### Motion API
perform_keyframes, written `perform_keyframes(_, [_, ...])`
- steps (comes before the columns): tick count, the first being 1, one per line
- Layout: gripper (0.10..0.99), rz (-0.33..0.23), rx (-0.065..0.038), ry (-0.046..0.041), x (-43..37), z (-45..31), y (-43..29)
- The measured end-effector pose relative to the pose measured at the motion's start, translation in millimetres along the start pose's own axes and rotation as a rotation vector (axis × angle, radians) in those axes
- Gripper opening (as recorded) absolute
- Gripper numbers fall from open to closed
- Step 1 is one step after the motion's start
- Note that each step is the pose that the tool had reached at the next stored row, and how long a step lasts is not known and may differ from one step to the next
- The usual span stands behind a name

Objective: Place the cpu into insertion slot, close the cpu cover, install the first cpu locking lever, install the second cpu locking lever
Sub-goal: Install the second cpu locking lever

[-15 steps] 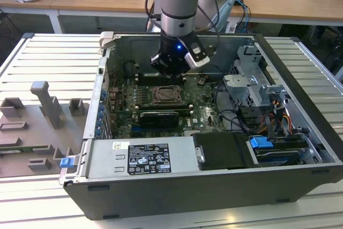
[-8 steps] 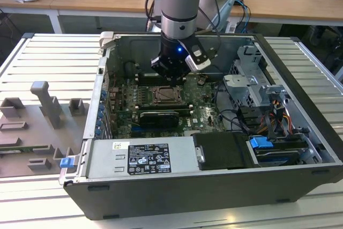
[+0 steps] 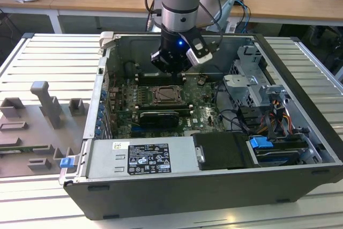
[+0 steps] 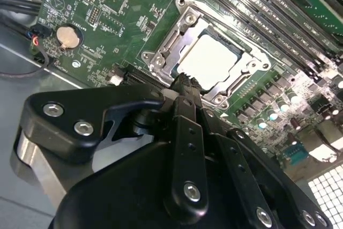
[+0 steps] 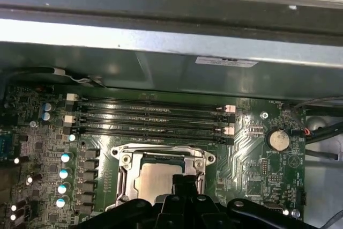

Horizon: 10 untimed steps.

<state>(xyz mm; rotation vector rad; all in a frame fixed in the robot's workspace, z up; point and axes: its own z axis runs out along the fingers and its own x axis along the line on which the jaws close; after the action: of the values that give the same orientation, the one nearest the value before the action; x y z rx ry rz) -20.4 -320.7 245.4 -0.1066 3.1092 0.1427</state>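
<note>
The cpu [image 4: 211, 60], a pale square chip, lies in the insertion slot [image 3: 166, 96] on the green motherboard. The silvery cpu cover [image 4: 166, 41] lies flat over it, framing the chip through its window. In both wrist views my gripper [image 4: 185, 83] hovers just above the socket's near edge, its black fingers pressed together with nothing between them. In the first wrist view the cpu [image 5: 153, 178] and its cover [image 5: 161, 155] sit just beyond the gripper [image 5: 185, 182]. From the exterior view, the gripper [image 3: 172, 69] hangs over the board slightly behind the socket. The locking levers can be seen along the socket's sides.
The board lies inside an open computer case [image 3: 300, 73]. Long black memory slots [image 5: 150, 119] run behind the socket, and a coin battery [image 5: 278, 139] sits beside it. A drive cage with cables [image 3: 257, 95] fills the exterior view's right. A grey fixture [image 3: 45, 105] stands outside the case.
</note>
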Motion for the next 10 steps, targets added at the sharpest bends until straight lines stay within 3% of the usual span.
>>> perform_keyframes(4, [0.106,0.0,0.0,0.0,1.4,-0.1,-7.4])
perform_keyframes(10, [0.106,0.0,0.0,-0.0001,1.9,-0.4,-12.5])
